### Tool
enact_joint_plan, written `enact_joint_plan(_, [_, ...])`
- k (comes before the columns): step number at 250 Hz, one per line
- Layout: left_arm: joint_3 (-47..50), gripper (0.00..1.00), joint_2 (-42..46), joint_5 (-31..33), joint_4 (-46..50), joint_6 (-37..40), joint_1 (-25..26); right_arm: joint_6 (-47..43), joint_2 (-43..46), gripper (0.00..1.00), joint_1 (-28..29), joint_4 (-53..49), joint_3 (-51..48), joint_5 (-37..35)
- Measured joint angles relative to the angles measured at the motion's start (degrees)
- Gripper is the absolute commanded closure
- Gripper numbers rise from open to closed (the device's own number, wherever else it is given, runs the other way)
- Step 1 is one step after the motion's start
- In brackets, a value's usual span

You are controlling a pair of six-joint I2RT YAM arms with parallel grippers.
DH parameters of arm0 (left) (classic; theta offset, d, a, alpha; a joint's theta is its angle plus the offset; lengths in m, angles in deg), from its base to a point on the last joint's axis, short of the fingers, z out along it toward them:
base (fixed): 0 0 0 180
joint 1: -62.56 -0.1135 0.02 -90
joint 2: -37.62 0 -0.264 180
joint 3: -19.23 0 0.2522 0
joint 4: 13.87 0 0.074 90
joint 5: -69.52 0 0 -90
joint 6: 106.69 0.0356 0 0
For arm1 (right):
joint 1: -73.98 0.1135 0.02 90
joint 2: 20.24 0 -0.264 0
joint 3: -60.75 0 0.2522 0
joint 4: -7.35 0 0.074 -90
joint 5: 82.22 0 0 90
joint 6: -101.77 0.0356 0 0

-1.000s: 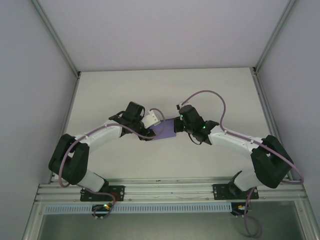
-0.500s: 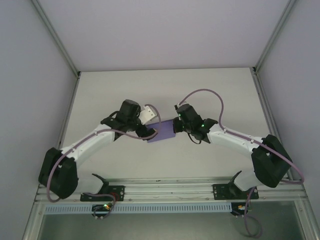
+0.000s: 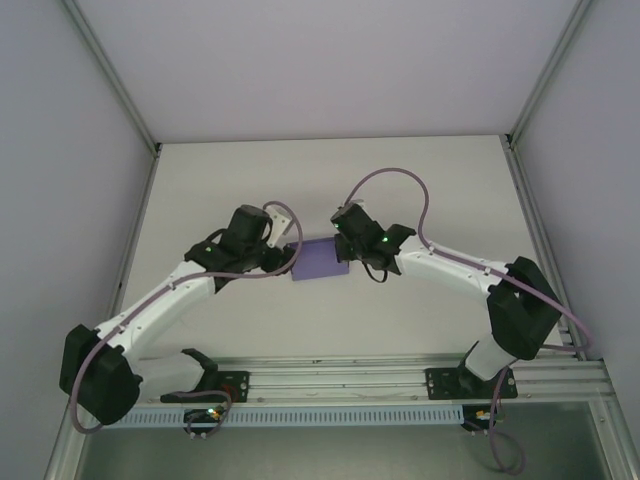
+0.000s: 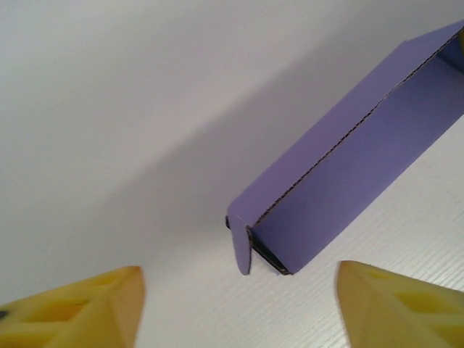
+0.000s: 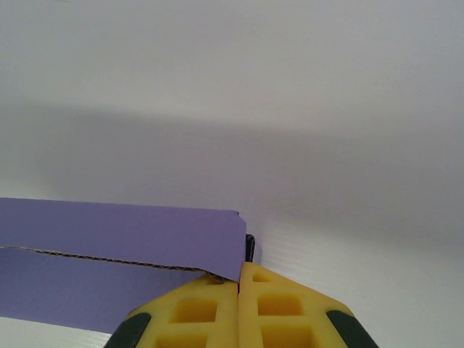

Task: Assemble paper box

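Left gripper is hanging wide open, having just backed off | paper box is lying just ahead of its jaws, untouched | right gripper is pinching the box's end wall, holding it roughly in place | probably more folding is coming

Paper box: matte purple thin card, part-folded, not closed up. Top cam: small flat-ish rectangle mid-bench, long side running L–R. Left wrist cam: paper box has one long panel w/ a 2nd folded over along a long edge, raw fluted edge showing, small tab bent round the near corner. Right wrist cam: paper box reads as two overlapping purple strips, R end nipped at the tips of my right jaws. Can't tell if the underside sits on the bench.
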Motion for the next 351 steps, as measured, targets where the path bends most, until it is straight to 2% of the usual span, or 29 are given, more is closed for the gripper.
enact_joint_plan(18, [-0.4, 0.58, -1.4, 0.6, 0.9, -0.5, 0.0, 0.3, -0.4, 1.00, 0.5, -0.7, 0.6, -0.9])
enact_joint_plan(67, [-3.1, 0.67, -5.7, 2.8, 1.9, -2.7, 0.0, 1.1, -0.6, 1.00, 1.4, -1.6, 0.9, -2.2])
enact_joint_plan(82, [-3.6, 0.77, -6.6, 3.3, 1.9, -3.5, 0.0, 1.1, -0.6, 1.00, 1.7, -1.7, 0.9, -2.5])
enact_joint_plan(114, [-4.4, 0.85, -8.2, 3.5, 1.9, -4.2, 0.0, 1.1, -0.8, 1.00, 2.3, -1.8, 0.9, -3.1])
enact_joint_plan(144, [-5.8, 1.00, -9.7, 3.6, 1.9, -5.0, 0.0, 1.1, -1.1, 1.00, 2.9, -2.0, 1.1, -4.1])
enact_joint_plan(206, [-9.0, 1.00, -12.5, 4.5, 3.7, -10.0, 0.0, 1.2, -2.4, 1.00, 4.2, -3.6, 2.5, -7.0])
enact_joint_plan(232, [-9.8, 1.00, -12.7, 2.9, 5.4, -13.4, -0.9, 1.3, -3.0, 1.00, 5.0, -4.5, 3.1, -8.8])
enact_joint_plan(273, [-10.1, 1.00, -12.7, -4.7, 6.4, -19.3, -5.0, 0.7, -3.3, 1.00, 6.6, -4.3, 3.1, -10.9])
enact_joint_plan(351, [-9.8, 1.00, -11.8, -20.5, 8.1, -27.3, -12.9, -6.1, -3.4, 1.00, 8.3, 0.5, 0.9, -13.4])
